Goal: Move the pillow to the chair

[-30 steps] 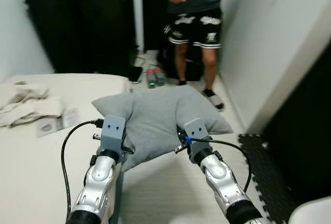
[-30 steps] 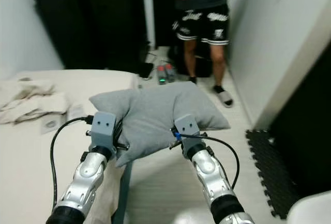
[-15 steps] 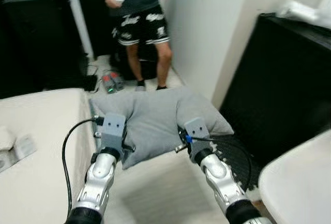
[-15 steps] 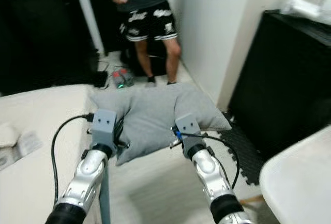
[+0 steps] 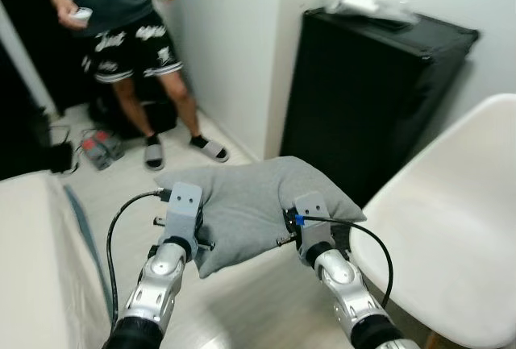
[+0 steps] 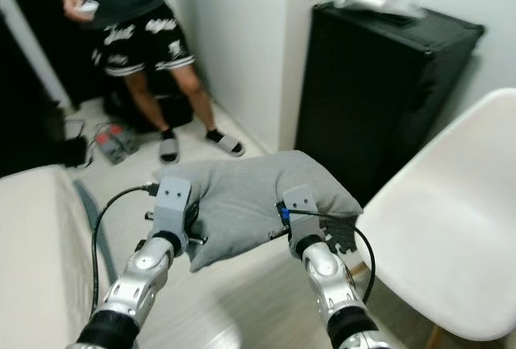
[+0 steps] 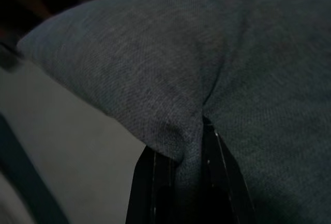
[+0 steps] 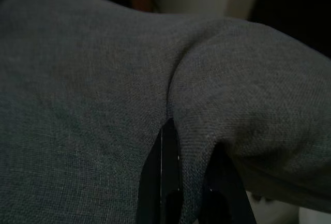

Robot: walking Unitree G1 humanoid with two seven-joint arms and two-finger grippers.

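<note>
**Grey pillow held in the air by 2 grippers, white chair just to the right**

The grey pillow [image 5: 256, 204] hangs above the pale floor [image 5: 242, 301], carried between both arms and touching neither bed nor chair. The left gripper [image 7: 189, 149] is clamped on a fold of fabric at the pillow's near left edge; the cloth is bunched between its 2 black fingers [image 7: 155, 182], whose tips are buried in the folds. The right gripper [image 8: 189, 146] pinches the near right part of the pillow in the same way, with fabric creased over its fingers [image 8: 165, 177]. From the head camera the fingers of both grippers are hidden behind the wrist housings and the pillow.

The white chair [image 5: 451, 228] stands at the right, its seat near the pillow's right corner; whether they touch is hard to tell. Its far side is cut off by the frame and its legs are barely visible. Behind it stands a black cabinet [image 5: 363, 91] with something pale and blurred on top. At the left, the corner of the bed [image 5: 36, 260] borders a strip of open floor. Further back stands a person [image 5: 129, 35] in dark shorts, a controller in each hand, head cut off.
</note>
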